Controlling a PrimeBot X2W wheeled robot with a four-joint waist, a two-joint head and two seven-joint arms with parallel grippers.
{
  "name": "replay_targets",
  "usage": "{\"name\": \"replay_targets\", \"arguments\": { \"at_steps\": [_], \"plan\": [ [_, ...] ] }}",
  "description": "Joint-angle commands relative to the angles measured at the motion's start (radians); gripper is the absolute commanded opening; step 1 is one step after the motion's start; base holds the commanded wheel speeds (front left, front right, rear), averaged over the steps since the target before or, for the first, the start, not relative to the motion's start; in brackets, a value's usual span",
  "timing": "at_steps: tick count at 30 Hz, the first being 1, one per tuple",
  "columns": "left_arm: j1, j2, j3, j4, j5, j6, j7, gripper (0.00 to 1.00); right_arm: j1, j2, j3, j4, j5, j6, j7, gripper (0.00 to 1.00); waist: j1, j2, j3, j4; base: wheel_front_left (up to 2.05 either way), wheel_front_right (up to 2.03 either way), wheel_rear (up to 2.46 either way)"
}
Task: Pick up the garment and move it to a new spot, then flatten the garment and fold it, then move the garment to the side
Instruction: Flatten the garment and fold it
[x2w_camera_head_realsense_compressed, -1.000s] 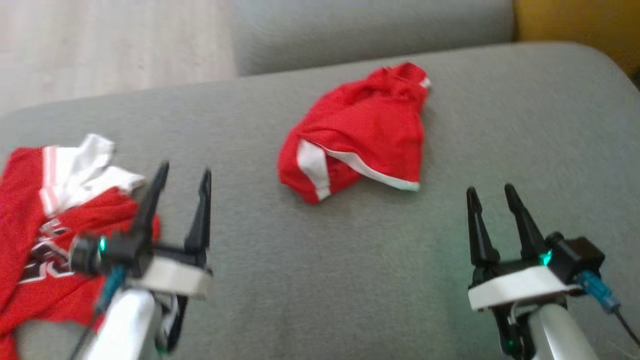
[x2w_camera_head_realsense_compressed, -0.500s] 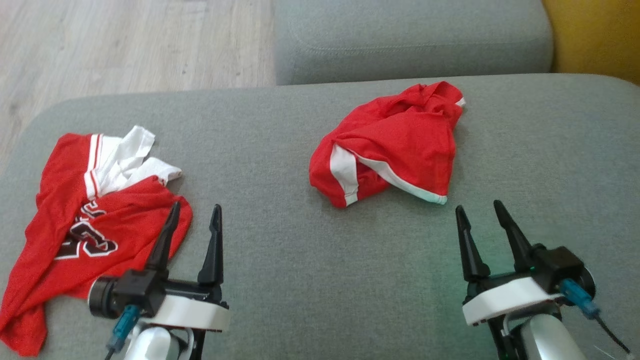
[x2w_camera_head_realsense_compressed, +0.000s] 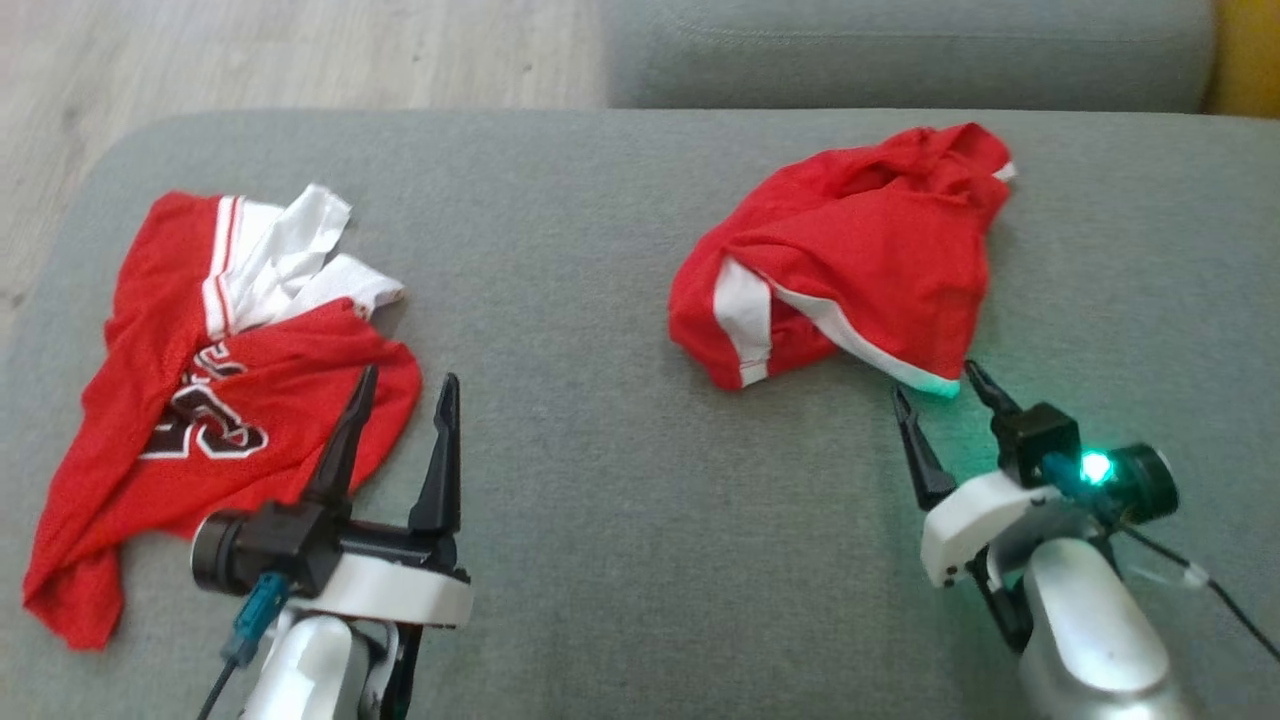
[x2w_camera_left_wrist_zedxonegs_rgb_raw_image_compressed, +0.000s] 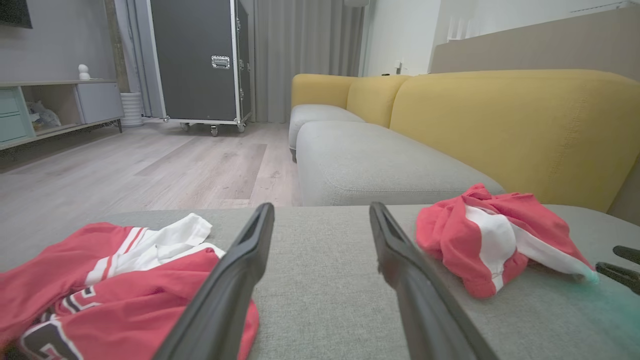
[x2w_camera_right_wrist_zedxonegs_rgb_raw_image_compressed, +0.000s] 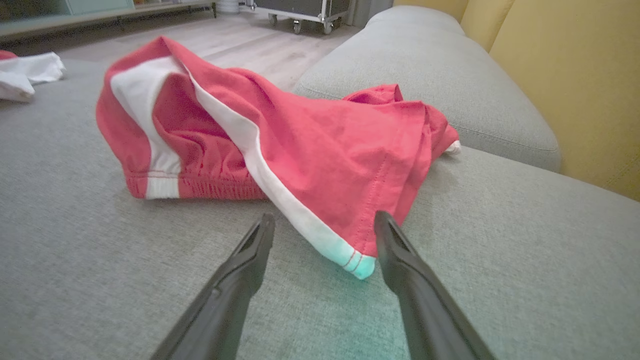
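red shorts (x2w_camera_head_realsense_compressed: 850, 250) with white trim lie crumpled in a loose heap on the grey seat cushion (x2w_camera_head_realsense_compressed: 600, 520), toward its far right part. one white-edged leg opening faces the near left, and a white-hemmed corner (x2w_camera_right_wrist_zedxonegs_rgb_raw_image_compressed: 357, 262) points at the robot. a green glow tints that corner.

the right gripper (x2w_camera_head_realsense_compressed: 937, 383) is low over the cushion just at that corner. its two dark fingers are spread wide, and in the right wrist view the hem corner lies between the fingertips, nearer the right one. the fingers have not closed on the cloth and hold nothing; whether either tip touches the fabric i cannot tell.

the left gripper (x2w_camera_head_realsense_compressed: 409, 377) is well apart from the shorts, over the near left part of the cushion. its jaws also stand wide apart and empty. its left fingertip shows over the near edge of a red jersey (x2w_camera_head_realsense_compressed: 150, 380), which is spread rumpled on the left side of the cushion, with white panels and a black and white print.

behind the cushion sits a second grey cushion (x2w_camera_head_realsense_compressed: 900, 50), with a yellow backrest (x2w_camera_left_wrist_zedxonegs_rgb_raw_image_compressed: 500, 125) to the right and pale wooden floor (x2w_camera_head_realsense_compressed: 300, 50) to the left.
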Motion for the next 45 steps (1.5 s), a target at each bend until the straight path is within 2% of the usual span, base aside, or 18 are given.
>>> {"name": "replay_targets", "arguments": {
  "at_steps": [1, 8, 9, 10, 20, 29, 30, 31, 38, 42, 45],
  "plan": [
    [-0.046, 0.001, 0.037, -0.025, 0.007, -0.003, -0.005, 1.0, -0.047, -0.004, 0.008, -0.012, -0.031, -0.001, 0.003, 1.0, -0.0002, -0.0001, 0.014, 0.017, 0.0, 0.0, 0.0],
    [-0.065, -0.017, 0.049, -0.016, 0.011, -0.022, -0.005, 1.0, -0.121, -0.004, -0.056, 0.067, -0.154, -0.001, 0.027, 1.0, -0.0002, -0.0001, 0.04, 0.047, 0.0, 0.0, 0.0],
    [-0.067, -0.018, 0.051, -0.016, 0.013, -0.024, -0.005, 1.0, -0.128, -0.004, -0.064, 0.075, -0.165, -0.001, 0.026, 0.35, -0.0002, -0.0001, 0.041, 0.048, 0.0, 0.0, 0.0],
    [-0.067, -0.02, 0.053, -0.014, 0.015, -0.025, -0.005, 1.0, -0.135, -0.004, -0.068, 0.083, -0.173, -0.001, 0.022, 0.0, -0.0002, -0.0001, 0.042, 0.048, 0.0, 0.0, 0.0],
    [-0.04, -0.037, 0.088, -0.012, 0.021, -0.038, -0.005, 1.0, -0.127, -0.004, -0.247, 0.077, -0.26, -0.001, 0.0, 0.0, -0.0002, -0.0001, -0.002, -0.018, 0.0, 0.0, 0.0],
    [-0.01, -0.044, 0.103, -0.022, 0.033, -0.046, -0.005, 1.0, -0.093, -0.004, -0.406, 0.028, -0.367, -0.001, 0.042, 0.02, -0.0002, -0.0001, -0.044, -0.066, 0.0, 0.0, 0.0],
    [-0.006, -0.046, 0.104, -0.023, 0.034, -0.047, -0.005, 1.0, -0.092, -0.004, -0.421, 0.028, -0.375, -0.001, 0.046, 0.87, -0.0002, -0.0001, -0.048, -0.071, 0.0, 0.0, 0.0],
    [-0.002, -0.047, 0.105, -0.024, 0.035, -0.048, -0.005, 1.0, -0.093, -0.004, -0.434, 0.029, -0.378, -0.001, 0.05, 1.0, -0.0002, -0.0001, -0.051, -0.075, 0.0, 0.0, 0.0],
    [0.012, -0.052, 0.119, -0.035, 0.039, -0.052, -0.005, 1.0, -0.103, -0.004, -0.423, 0.041, -0.32, -0.001, 0.015, 1.0, -0.0002, -0.0001, -0.062, -0.109, 0.0, 0.0, 0.0],
    [0.017, -0.057, 0.126, -0.043, 0.041, -0.052, -0.005, 1.0, -0.074, -0.004, -0.386, 0.011, -0.227, -0.001, -0.019, 1.0, -0.0002, -0.0001, -0.07, -0.125, 0.0, 0.0, 0.0],
    [0.023, -0.059, 0.131, -0.047, 0.042, -0.053, -0.005, 1.0, -0.032, -0.004, -0.316, -0.03, -0.117, -0.001, -0.045, 1.0, -0.0002, -0.0001, -0.079, -0.137, 0.0, 0.0, 0.0]
  ]
}}
